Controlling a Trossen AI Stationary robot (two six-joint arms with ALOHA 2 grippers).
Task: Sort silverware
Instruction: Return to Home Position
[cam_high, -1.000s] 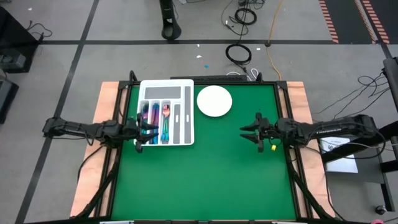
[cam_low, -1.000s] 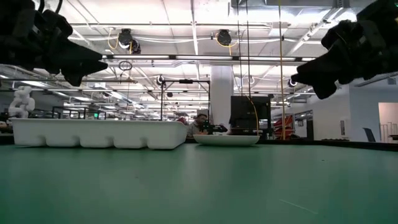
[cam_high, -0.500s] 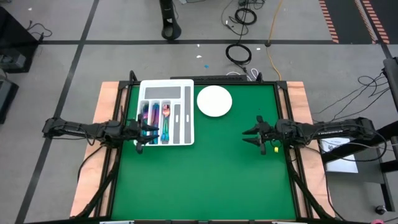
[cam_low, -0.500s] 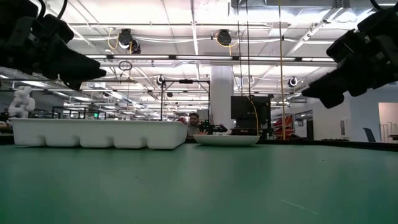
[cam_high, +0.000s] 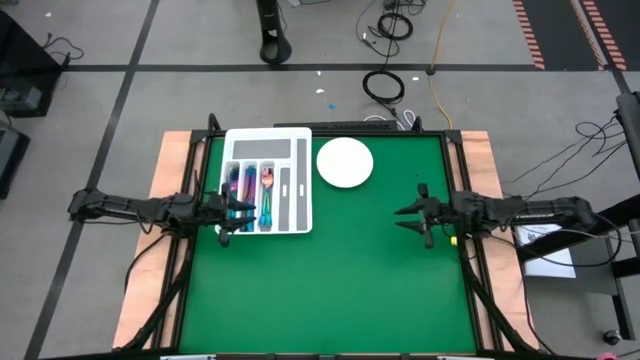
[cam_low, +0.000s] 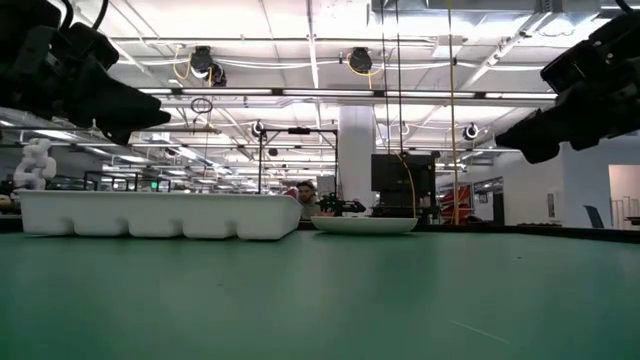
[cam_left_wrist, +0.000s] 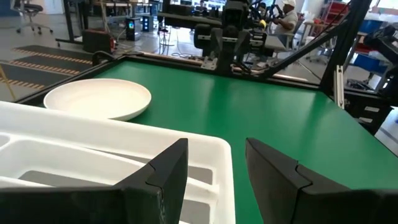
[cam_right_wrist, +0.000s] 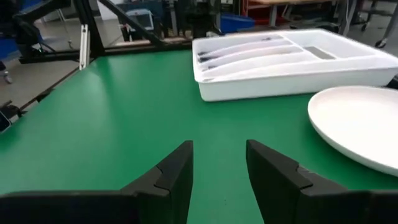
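- My left claw (cam_high: 238, 208) hangs at 9 o'clock over the tray's left edge, fingers spread, gripping nothing.
- My right claw (cam_high: 402, 218) is at 3 o'clock above the green table (cam_high: 330, 285), also released and carrying nothing. It looks parked well apart from the work.
- Silverware (cam_high: 248, 192) lies lengthwise in the left slots of the white tray (cam_high: 270, 136) at 10 o'clock, so pieces stay grouped.
- Plate (cam_high: 345, 163) at 12 o'clock, no pieces seen on it.
- Sorting looks finished to me. What's left is pulling both arms back to rest.
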